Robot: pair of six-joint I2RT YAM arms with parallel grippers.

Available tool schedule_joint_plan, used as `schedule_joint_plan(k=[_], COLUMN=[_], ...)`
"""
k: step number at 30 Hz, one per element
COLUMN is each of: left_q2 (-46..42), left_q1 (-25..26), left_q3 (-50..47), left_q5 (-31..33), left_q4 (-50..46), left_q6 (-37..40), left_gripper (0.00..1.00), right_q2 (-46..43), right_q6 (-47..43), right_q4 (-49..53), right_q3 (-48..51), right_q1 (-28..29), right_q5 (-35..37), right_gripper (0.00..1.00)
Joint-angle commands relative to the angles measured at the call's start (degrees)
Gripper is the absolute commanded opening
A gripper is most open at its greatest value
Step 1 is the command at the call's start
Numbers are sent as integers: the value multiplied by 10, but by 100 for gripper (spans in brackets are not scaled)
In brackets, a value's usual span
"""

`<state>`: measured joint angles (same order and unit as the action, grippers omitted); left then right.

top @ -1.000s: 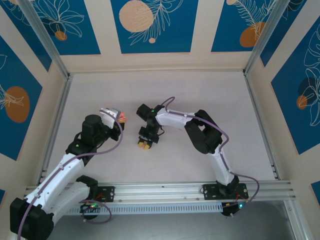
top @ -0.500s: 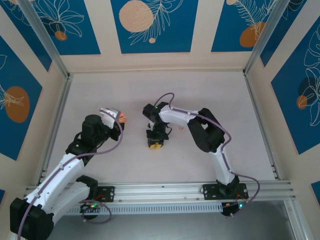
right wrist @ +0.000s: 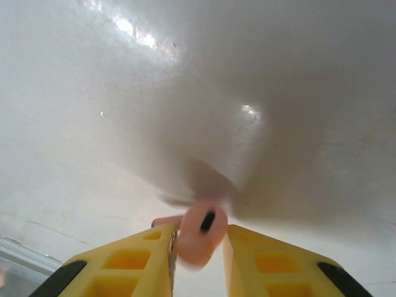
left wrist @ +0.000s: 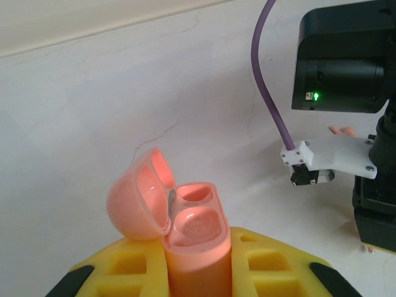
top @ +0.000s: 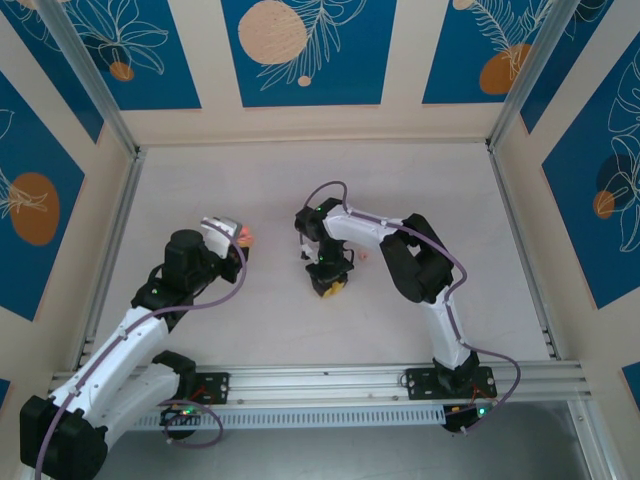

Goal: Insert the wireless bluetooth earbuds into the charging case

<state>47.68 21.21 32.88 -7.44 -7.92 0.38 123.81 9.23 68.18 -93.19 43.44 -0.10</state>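
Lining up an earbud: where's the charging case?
In the left wrist view the charging case, lid open, sits gripped in the left end effector, left of the right arm.

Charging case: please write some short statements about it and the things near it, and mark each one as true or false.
1. The charging case stands between the yellow fingers of the left end effector. True.
2. The lid of the case is closed. False: the lid is swung open to one side.
3. Both wells of the case hold an earbud. False: both wells look empty.
4. A pink earbud sits between the fingers of the right end effector. True, though it is blurred.
5. The two end effectors touch each other. False: in the top view they are clearly apart.
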Motion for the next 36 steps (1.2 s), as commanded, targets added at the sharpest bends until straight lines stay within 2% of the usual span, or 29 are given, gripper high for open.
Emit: schedule_joint_plan(k=[1, 5, 8, 14, 19, 26, 36], left_q2=[-2, -2, -2, -5, -3, -1, -1], left_q1=[-8, -8, -8, -8, -8, -8, -8], left_q3=[7, 8, 8, 11, 12, 11, 11], left_q5=[-17, -16, -16, -13, -15, -18, -19], left_q4=[-2, -4, -5, -9, -8, -7, -7], left_q6=[8, 8, 8, 11, 11, 9, 9], left_gripper=[17, 17, 17, 17, 17, 17, 17], right_q2=[3, -10, -32, -85, -82, -40, -2], right_q6=[-43, -37, -6, 202, 337, 375, 380], right_q4=[22, 27, 39, 43, 70, 57, 41], right_q3=[-21, -38, -51, -31, -26, -29, -30], right_q1=[4, -3, -7, -25, -15, -3, -4], right_q5=[21, -1, -19, -56, -34, -40, -31], right_gripper=[31, 42, 44, 42, 40, 40, 36])
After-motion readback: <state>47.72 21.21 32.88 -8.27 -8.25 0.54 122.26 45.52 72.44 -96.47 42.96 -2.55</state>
